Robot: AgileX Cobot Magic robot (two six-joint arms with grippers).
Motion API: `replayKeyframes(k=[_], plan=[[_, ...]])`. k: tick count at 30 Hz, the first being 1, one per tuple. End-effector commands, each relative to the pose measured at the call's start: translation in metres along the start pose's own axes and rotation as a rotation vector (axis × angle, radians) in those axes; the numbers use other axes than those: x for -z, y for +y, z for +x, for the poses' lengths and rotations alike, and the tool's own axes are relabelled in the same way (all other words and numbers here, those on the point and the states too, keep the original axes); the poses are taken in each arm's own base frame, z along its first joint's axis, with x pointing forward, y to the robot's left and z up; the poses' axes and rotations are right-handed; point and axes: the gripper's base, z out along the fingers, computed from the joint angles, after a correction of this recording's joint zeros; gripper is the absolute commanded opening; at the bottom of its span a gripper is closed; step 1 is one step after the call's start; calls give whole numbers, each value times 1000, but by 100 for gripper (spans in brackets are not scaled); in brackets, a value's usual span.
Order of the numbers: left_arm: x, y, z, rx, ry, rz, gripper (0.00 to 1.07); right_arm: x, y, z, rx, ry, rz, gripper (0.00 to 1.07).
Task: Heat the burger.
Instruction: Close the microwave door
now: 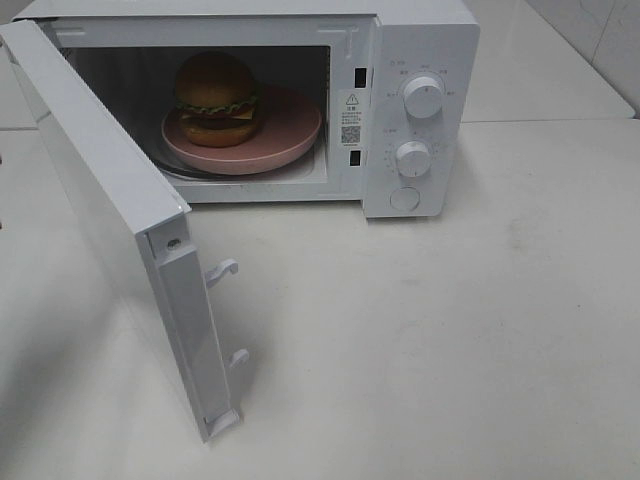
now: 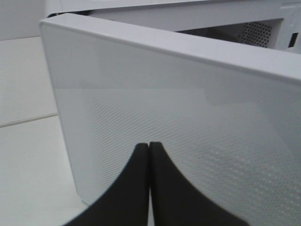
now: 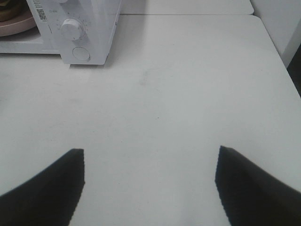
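Left jaws: pressed together with nothing between them. The left gripper [image 2: 149, 146] points at the outer face of the door [image 2: 188, 108], close up. I cannot tell whether it touches.
Right jaws: spread wide and holding nothing. The right gripper [image 3: 149, 151] hangs over the bare table [image 3: 188, 94], well apart from the microwave [image 1: 420, 40] and not facing its control panel.
Door: swung wide open from its hinge on the left side of the exterior view. The latch hooks [image 1: 222, 270] on its free edge are exposed.
Burger: the burger [image 1: 218, 95] sits upright inside the cavity on the pink plate [image 1: 295, 125], toward the plate's left part. No gripper is near it.
Controls: the upper knob [image 1: 423, 97] sits above the lower knob [image 1: 412, 158], with a round button [image 1: 405, 199] beneath. No gripper is on any of them.
Step in hand: loading looks finished, so closing the door is the likely step, and the left arm seems placed for it.
Next move: it calls for a steady push from the closed fingertips on the door's outer face, following its swing until the hooks seat in the slots [image 1: 357, 80]. Turning a knob would then probably fall to the right arm, whose jaws are already wide enough to go around one.
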Motion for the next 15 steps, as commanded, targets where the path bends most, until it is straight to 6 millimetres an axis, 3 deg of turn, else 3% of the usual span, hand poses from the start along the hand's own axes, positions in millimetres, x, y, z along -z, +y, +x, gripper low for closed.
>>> replayKeyframes(k=[1,15], plan=[[-11,-11,0,18,-16,-17,0,3,0,2,7,-37,2,75],[-37,-48,19,41,-16,-21,0,3,0,2,7,-37,2,75]])
